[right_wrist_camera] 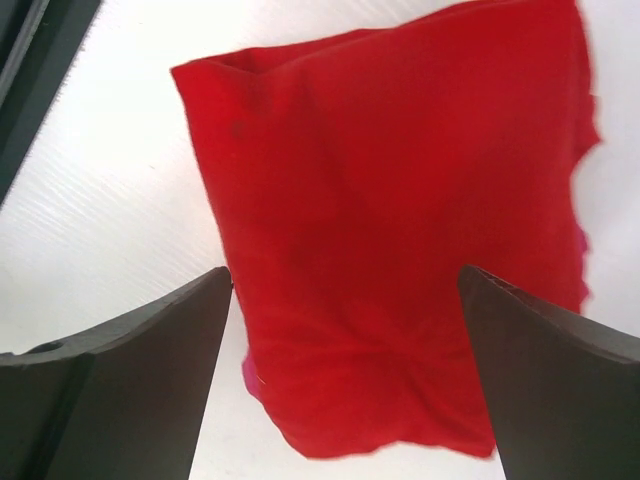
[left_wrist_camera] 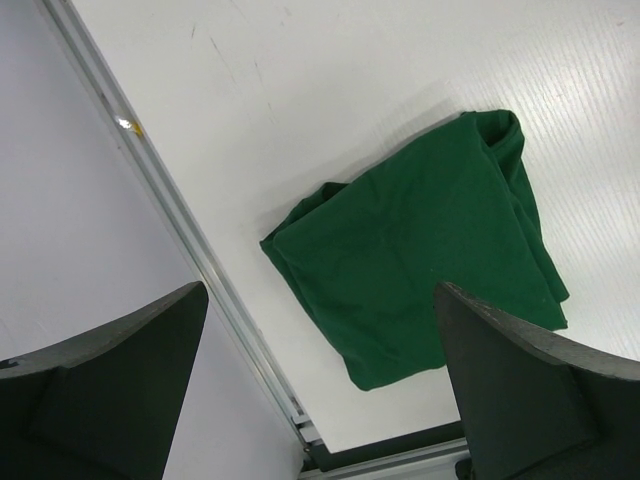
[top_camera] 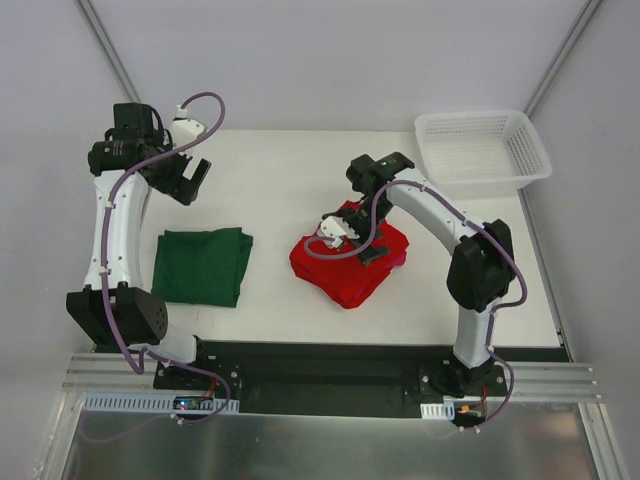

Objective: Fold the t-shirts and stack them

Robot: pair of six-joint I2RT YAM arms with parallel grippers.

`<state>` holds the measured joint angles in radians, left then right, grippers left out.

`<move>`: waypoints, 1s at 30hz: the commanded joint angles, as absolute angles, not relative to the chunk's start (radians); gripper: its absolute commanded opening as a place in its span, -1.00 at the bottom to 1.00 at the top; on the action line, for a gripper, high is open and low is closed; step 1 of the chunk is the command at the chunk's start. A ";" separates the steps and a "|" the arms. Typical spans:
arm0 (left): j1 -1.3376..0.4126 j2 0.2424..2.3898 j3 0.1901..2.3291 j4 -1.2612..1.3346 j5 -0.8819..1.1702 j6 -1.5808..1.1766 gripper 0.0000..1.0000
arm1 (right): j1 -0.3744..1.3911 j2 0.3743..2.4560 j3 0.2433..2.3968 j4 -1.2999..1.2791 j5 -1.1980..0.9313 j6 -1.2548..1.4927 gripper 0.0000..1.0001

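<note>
Your left gripper (top_camera: 190,180) hangs with jaws apart near the tabletop's (top_camera: 280,170) far-left corner. Your right gripper (right_wrist_camera: 345,278), jaws also apart, hovers over the red shirt (top_camera: 330,268) mid-tabletop. The green shirt (top_camera: 202,266) lies folded by the left edge.

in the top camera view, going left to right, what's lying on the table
dark green t-shirt -> red t-shirt -> white mesh basket
</note>
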<state>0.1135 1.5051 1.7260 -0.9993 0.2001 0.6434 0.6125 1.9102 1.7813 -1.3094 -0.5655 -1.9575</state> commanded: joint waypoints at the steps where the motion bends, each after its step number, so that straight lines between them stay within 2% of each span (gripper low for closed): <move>1: 0.124 1.465 1.704 -0.996 0.190 0.650 0.92 | 0.632 1.939 1.730 -1.395 -0.630 -2.981 1.00; 12: 0.126 1.474 1.710 -0.996 0.173 0.650 0.93 | 0.606 2.097 1.821 -1.279 -0.655 -2.981 1.00; 19: 0.124 1.489 1.729 -0.996 0.153 0.650 0.93 | 0.584 2.151 1.914 -1.295 -0.640 -2.987 1.00; 25: 0.126 1.512 1.761 -0.999 0.149 0.653 0.93 | 0.584 2.155 1.985 -1.423 -0.620 -2.985 1.00; 30: 0.126 1.529 1.778 -0.999 0.155 0.653 0.93 | 0.583 2.069 1.914 -1.443 -0.632 -2.987 1.00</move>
<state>0.1135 1.5169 1.7363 -0.9993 0.1555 0.6441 0.5865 2.1567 1.9335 -1.3094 -0.5983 -1.9575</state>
